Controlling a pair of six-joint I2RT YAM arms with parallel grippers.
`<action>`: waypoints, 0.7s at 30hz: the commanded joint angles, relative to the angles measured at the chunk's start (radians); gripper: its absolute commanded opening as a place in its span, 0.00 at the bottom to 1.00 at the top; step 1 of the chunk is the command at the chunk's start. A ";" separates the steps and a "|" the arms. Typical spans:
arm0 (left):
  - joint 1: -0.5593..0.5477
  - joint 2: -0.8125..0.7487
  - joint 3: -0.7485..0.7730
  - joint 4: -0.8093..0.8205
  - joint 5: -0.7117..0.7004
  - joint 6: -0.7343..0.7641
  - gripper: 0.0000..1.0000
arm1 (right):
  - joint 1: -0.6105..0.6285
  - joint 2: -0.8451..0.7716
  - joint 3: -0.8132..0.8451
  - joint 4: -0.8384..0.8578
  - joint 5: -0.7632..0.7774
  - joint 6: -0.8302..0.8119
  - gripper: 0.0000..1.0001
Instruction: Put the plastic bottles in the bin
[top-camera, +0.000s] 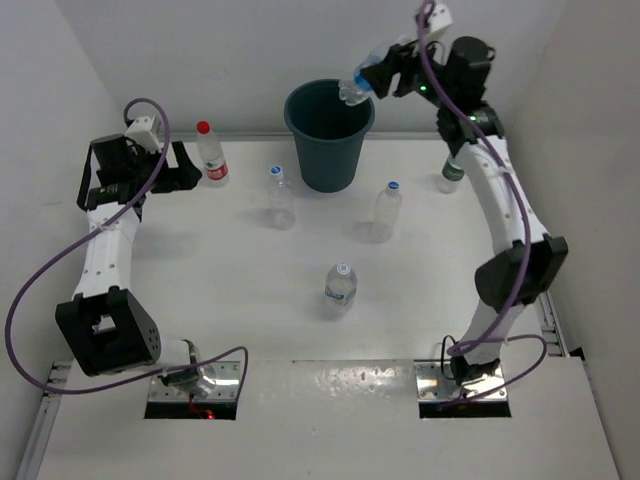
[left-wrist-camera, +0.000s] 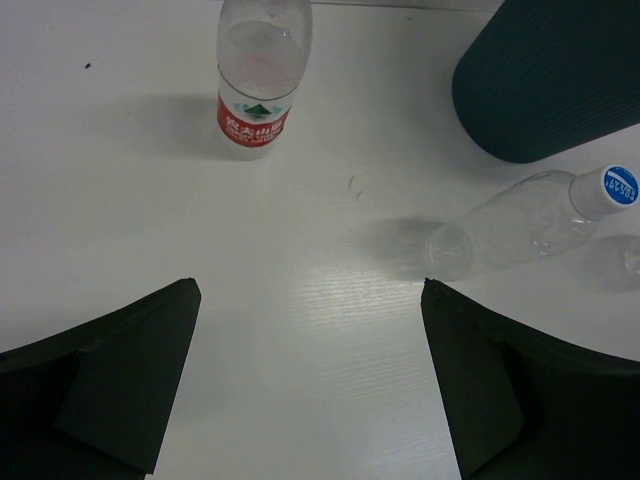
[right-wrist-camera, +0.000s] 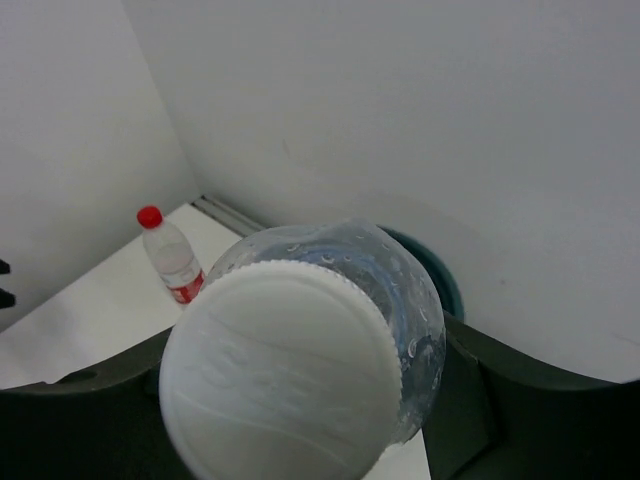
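Bottle held above the bin; none seen deposited, five left on the tabletop.
The left gripper (left-wrist-camera: 308, 288) is spread wide and empty at the far-left edge, beside the red-capped bottle (top-camera: 211, 155). Three blue-capped bottles (top-camera: 281, 195) (top-camera: 341, 285) (top-camera: 387, 210) stand mid-tabletop, unobstructed. At the far edge, the bin (top-camera: 329, 135) is overhung by the held bottle (top-camera: 352, 90), clamped in the right gripper (top-camera: 376, 74). A sixth bottle (top-camera: 451, 176) is partly hidden behind the right arm.

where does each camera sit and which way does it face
top: above and behind, looking down on the table; left arm and right arm both show.
left wrist: on the left arm, looking down past the open left tool at the table, red bottle and bin.
right wrist: on the right arm, looking along the held bottle in the right tool toward the wall.
shared: red bottle and bin show in all three.
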 joint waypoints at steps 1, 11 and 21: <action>-0.016 0.001 0.000 0.129 0.029 -0.023 1.00 | 0.062 0.101 0.025 0.099 0.103 0.009 0.20; -0.025 0.065 -0.018 0.288 -0.104 -0.005 1.00 | 0.178 0.239 -0.002 0.287 0.390 -0.081 0.16; -0.063 0.310 0.094 0.489 -0.016 -0.020 1.00 | 0.172 0.216 -0.105 0.241 0.341 -0.037 0.79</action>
